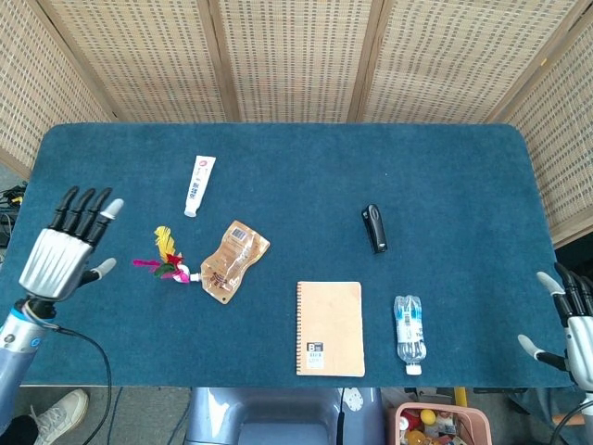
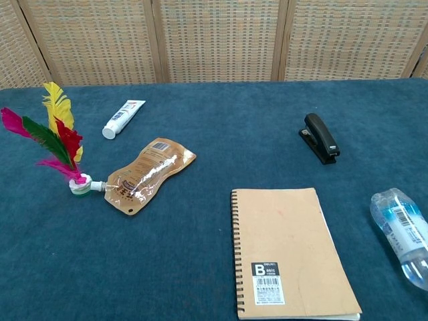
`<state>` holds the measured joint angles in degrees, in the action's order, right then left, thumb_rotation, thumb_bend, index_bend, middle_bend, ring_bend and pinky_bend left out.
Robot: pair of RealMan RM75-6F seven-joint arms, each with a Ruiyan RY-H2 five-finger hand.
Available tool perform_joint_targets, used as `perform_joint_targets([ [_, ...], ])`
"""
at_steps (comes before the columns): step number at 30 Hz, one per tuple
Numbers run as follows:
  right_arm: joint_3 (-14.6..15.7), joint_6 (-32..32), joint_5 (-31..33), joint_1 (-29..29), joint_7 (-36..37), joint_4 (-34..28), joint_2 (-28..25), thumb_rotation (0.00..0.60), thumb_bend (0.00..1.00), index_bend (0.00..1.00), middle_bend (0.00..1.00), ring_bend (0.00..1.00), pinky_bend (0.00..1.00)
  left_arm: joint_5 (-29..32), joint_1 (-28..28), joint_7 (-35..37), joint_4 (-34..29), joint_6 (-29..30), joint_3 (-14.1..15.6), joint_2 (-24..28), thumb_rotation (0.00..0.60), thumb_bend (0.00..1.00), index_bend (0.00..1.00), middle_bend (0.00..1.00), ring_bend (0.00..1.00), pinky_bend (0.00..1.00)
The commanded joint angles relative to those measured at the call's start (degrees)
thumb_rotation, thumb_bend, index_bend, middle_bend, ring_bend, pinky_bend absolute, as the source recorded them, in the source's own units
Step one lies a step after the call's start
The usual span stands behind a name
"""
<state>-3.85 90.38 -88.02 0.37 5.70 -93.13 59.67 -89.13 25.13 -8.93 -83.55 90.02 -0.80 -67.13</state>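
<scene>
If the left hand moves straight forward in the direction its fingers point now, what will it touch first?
Probably nothing. The left hand is open, its fingers pointing up-right toward the far table edge. That line looks free; the toothpaste tube and the feather shuttlecock lie off to its right.

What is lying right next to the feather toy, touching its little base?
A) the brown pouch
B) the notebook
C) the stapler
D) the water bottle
A: the brown pouch has its white spout end right against the base of the feather toy, while the stapler, water bottle and notebook lie far to the right.
</scene>
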Motion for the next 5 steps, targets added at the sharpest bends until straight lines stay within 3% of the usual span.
perform_joint_targets([
  [1,0.0,0.1,0.0,-0.1,0.1,0.0,-0.1,0.6,0.0,0.0,0.0,0.0,0.0,8.3,-7.1,9.7,-8.7,-0.4,0.7,4.7,0.6,0.0,0.0,0.0,0.0,0.0],
  [5,0.1,0.1,-0.1,-0.1,0.1,0.2,0.0,0.6,0.0,0.0,0.0,0.0,0.0,10.6,-10.9,13.4,-10.5,-1.0,2.3,5.5,0.6,0.0,0.0,0.0,0.0,0.0],
])
